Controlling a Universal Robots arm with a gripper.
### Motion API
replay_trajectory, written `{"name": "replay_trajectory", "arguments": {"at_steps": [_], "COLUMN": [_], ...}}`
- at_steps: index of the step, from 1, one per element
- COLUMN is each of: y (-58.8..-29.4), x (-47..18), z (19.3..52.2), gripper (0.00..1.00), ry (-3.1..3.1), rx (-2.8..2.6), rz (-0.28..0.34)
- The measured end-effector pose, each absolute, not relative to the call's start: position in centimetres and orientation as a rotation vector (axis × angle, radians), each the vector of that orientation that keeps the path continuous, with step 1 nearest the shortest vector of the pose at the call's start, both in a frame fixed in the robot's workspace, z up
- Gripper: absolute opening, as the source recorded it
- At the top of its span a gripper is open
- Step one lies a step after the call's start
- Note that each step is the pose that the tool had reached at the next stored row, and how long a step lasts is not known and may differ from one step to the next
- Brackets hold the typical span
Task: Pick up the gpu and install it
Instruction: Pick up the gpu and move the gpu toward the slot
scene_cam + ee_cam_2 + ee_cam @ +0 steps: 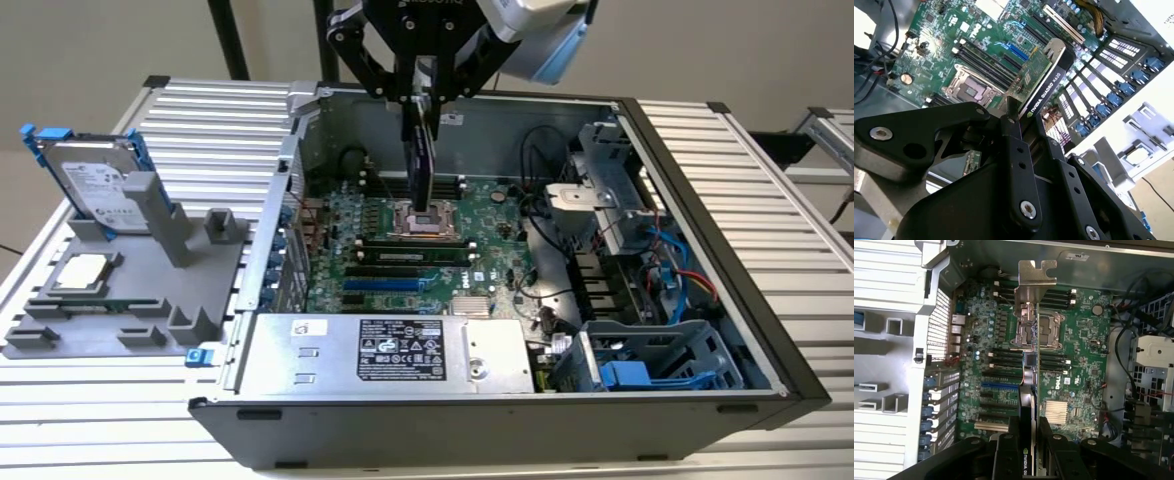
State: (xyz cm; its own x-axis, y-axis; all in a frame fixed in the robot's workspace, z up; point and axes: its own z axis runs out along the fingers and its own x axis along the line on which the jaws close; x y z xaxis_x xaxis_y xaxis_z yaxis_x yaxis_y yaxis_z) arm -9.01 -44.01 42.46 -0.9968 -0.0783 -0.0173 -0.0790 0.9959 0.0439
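My gripper (424, 98) is shut on the gpu (423, 160), which hangs end-down inside the open computer case (694, 300). In the exterior view its lower end is over the CPU socket (430, 222) of the green motherboard (387, 265). The second wrist view has the gpu (1043, 80) edge-on, green board on one face and black shroud on the other, clamped between my black fingers (1015, 135). In the first wrist view the silver end bracket (1036, 275) of the gpu points away from my gripper (1029, 435), above the motherboard (1079, 340). The blue expansion slot (999, 386) lies beside the card.
A grey fixture (134, 300) at the exterior view's left holds a silver hard drive (100, 185) in a blue frame and a square silver CPU chip (83, 272). Inside the case are the power supply (387, 350), drive cages (654, 360) and loose cables (667, 270).
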Motion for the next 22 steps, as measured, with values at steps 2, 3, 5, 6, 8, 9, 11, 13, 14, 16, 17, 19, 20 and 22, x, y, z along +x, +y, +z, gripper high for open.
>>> {"name": "replay_trajectory", "arguments": {"at_steps": [2, 3, 5, 6, 8, 9, 11, 13, 14, 16, 17, 19, 20, 22], "y": [-44.01, -44.01, -44.01, -44.01, -44.01, -44.01, -44.01, -44.01, -44.01, -44.01, -44.01, -44.01, -44.01, -44.01], "x": [-9.01, -9.01, -9.01, -9.01, -9.01, -9.01, -9.01, -9.01, -9.01, -9.01, -9.01, -9.01, -9.01, -9.01], "z": [42.46, 42.46, 42.46, 42.46, 42.46, 42.46, 42.46, 42.46, 42.46, 42.46, 42.46, 42.46, 42.46, 42.46], "gripper": [0.0, 0.0, 0.0, 0.0, 0.0, 0.0, 0.0, 0.0, 0.0, 0.0, 0.0, 0.0, 0.0, 0.0], "ry": [3.123, 3.122, 3.122, 3.122, 3.122, 3.121, 3.121, 3.121, 3.12, 3.12, 3.12, 3.119, 3.119, 3.118], "rx": [-0.133, -0.137, -0.147, -0.151, -0.16, -0.165, -0.175, -0.185, -0.19, -0.2, -0.205, -0.216, -0.222, -0.234], "rz": [0.07, 0.07, 0.07, 0.07, 0.07, 0.07, 0.07, 0.07, 0.07, 0.07, 0.07, 0.071, 0.071, 0.071]}}
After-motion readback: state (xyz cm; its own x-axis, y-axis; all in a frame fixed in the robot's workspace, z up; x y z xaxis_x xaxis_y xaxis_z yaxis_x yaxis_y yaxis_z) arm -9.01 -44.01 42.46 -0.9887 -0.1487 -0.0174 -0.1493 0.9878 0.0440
